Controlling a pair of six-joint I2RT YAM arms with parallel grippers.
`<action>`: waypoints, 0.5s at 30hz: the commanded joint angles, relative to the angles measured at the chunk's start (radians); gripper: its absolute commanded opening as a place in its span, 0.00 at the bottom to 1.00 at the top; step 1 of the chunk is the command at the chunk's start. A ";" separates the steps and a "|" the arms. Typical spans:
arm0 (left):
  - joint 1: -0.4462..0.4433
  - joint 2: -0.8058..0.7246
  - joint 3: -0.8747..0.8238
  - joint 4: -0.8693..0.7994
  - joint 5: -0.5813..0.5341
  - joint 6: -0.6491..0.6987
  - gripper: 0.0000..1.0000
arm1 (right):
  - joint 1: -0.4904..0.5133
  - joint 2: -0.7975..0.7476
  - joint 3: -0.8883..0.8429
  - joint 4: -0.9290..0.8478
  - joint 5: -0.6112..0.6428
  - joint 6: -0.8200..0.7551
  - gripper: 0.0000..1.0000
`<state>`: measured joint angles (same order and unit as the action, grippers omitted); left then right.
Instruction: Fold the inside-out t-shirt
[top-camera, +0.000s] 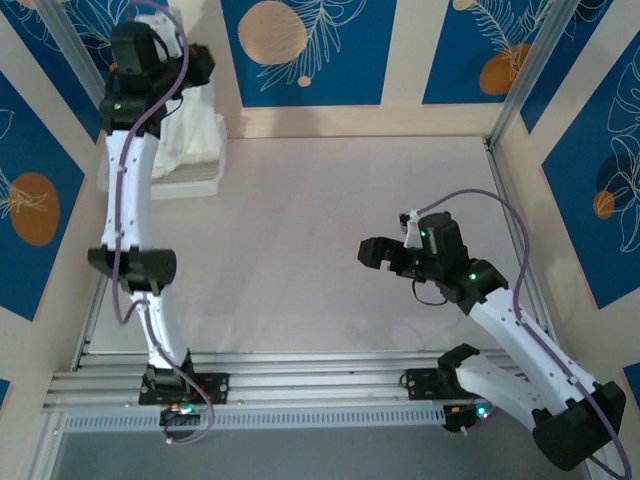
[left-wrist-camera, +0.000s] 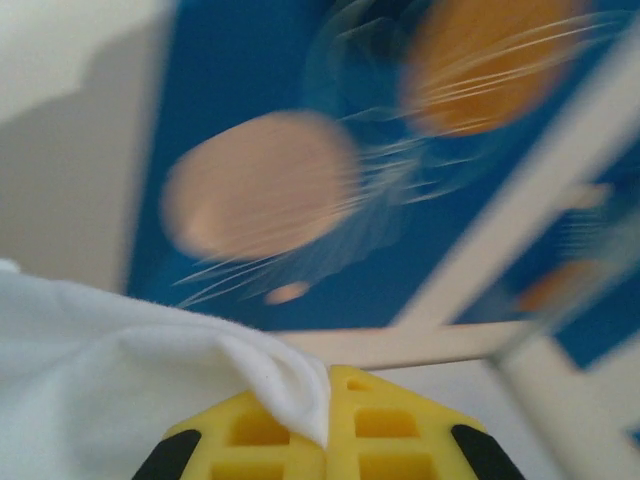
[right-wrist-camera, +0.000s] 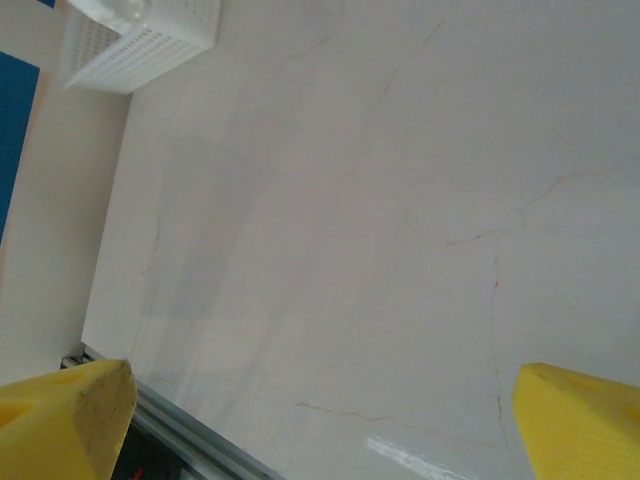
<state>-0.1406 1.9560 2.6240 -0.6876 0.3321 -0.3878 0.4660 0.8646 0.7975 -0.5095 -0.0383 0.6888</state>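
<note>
While tight on a t-shirt (left-wrist-camera: 100, 400) edge at the far-left basket (top-camera: 190, 182), left pincer (left-wrist-camera: 327, 425); right pincer (right-wrist-camera: 325, 400) agape, empty, over open table (top-camera: 300, 230).

The t-shirt (left-wrist-camera: 100, 380) is thin, matt white cloth, softly creased. The basket (right-wrist-camera: 150, 50) at eleven o'clock is white plastic mesh. The table (right-wrist-camera: 400, 200) is smooth, faintly glossy, hairline-veined.

White mesh basket (top-camera: 192, 183) at table's (top-camera: 340, 240) far-left corner
</note>
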 joint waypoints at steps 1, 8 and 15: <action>-0.109 -0.097 -0.022 -0.010 0.079 0.000 0.00 | 0.007 -0.050 -0.029 -0.015 0.038 0.023 0.97; -0.180 -0.317 -0.553 0.141 -0.016 -0.009 0.00 | 0.004 -0.106 -0.077 -0.029 0.036 0.029 0.97; -0.361 -0.456 -1.203 0.472 0.079 -0.092 0.16 | -0.004 -0.107 -0.118 -0.020 0.008 0.046 0.97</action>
<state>-0.4057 1.5230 1.5318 -0.3641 0.3496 -0.4461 0.4652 0.7685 0.7006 -0.5247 -0.0113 0.7143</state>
